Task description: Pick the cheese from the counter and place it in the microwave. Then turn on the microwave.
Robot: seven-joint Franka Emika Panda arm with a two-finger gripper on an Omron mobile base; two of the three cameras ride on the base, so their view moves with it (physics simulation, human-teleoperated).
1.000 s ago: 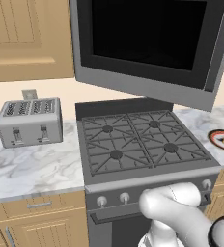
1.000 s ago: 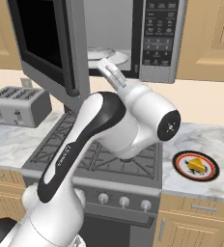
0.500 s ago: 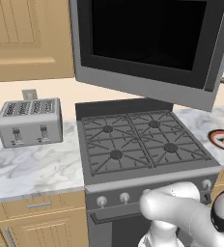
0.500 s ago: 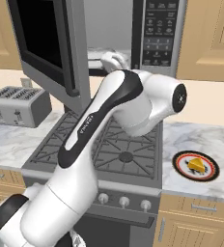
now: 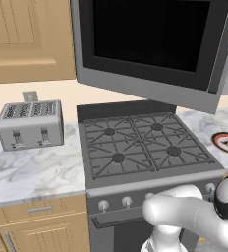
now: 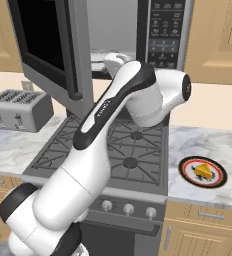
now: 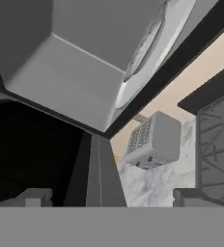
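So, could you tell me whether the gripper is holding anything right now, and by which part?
Nothing is held: the cheese lies on the red-rimmed plate on the counter, and nothing sits between the fingertips.

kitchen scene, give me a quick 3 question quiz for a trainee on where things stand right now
1. True or false: the cheese already lies inside the microwave.
2. Which appliance stands on the counter left of the stove? A) kettle B) toaster C) blender
3. Fill in: the microwave door stands ____.

Key: 1. False, it sits on the red-rimmed plate on the counter right of the stove. 2. B, the toaster. 3. open.
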